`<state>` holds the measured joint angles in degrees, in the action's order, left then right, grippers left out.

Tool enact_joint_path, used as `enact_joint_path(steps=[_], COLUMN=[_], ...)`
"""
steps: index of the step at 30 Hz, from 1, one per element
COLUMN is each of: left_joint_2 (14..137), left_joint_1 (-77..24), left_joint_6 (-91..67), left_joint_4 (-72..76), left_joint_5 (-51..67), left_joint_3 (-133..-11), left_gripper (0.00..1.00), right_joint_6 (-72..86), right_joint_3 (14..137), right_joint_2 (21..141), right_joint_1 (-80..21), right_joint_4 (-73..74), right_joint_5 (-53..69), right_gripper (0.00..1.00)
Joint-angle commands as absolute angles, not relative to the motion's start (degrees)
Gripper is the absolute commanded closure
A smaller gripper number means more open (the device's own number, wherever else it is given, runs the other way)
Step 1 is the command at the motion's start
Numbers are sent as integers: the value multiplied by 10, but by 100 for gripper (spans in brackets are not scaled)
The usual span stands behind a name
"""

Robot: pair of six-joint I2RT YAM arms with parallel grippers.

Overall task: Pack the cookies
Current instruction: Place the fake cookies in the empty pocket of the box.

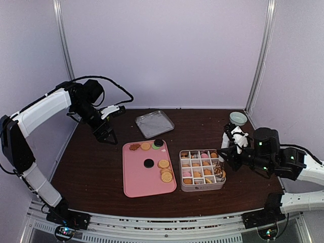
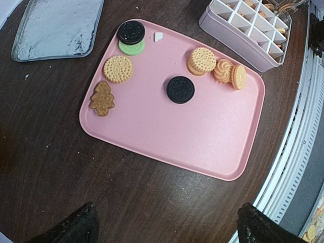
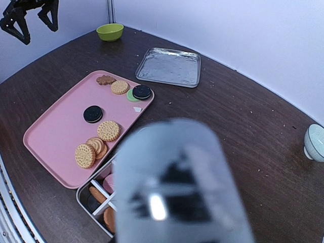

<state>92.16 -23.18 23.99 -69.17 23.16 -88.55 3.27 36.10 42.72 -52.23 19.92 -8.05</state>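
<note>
Left pincer [image 2: 167, 227] is seen released: fingers [image 2: 76, 225] are spread wide and nothing is gripped. It is held above the bench [image 1: 91, 167], left and far of the pink tray [image 2: 152, 126].

Loose cookies [image 2: 118, 69] are found on the tray:
- Far edge: a brown tree-shaped one, a golden round, and a black round stacked on a green one.
- Mid-tray: one black round, lying alone.
- Right side: a small golden stack, a swirl, and one golden round tipped on edge against the swirl.

The divided box [image 1: 202, 185] is set just right of the tray, apart from it. Most of its cells are filled with orange and pink cookies.

Right pincer [image 1: 223, 158] is held over the right edge of the box. How far its fingers are open cannot be told, since its wrist view is blocked by a blurred grey shape [image 3: 177, 187] and the top view is too small. That shape is the object being gripped.

A metal lid [image 1: 154, 123] lies flat, far of the tray. A pale bowl [image 1: 238, 118] is placed far right and a green bowl [image 3: 110, 31] far left.
</note>
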Motion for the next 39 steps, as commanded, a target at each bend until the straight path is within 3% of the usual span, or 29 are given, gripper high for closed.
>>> enact_joint_path(steps=[1, 14, 24, 30, 39], left_joint_2=[921, 922, 928, 919, 891], left_joint_1=[-225, -225, -183, -122, -98], left_joint_6=[249, 246, 248, 250, 244], left_joint_4=[-697, -697, -697, -694, -671], left_joint_5=[243, 244, 255, 258, 233], left_joint_3=[-903, -908, -907, -900, -843], left_gripper=[2, 2, 2, 2, 2], right_joint_6=[38, 29, 26, 98, 106], right_joint_3=[363, 373, 472, 597, 910], right_joint_2=[425, 411, 481, 638, 988], right_joint_1=[-520, -520, -520, -538, -606], right_joint_4=[184, 189, 149, 124, 267], right_joint_5=[-100, -106, -67, -1, 74], right_gripper=[68, 66, 67, 63, 65])
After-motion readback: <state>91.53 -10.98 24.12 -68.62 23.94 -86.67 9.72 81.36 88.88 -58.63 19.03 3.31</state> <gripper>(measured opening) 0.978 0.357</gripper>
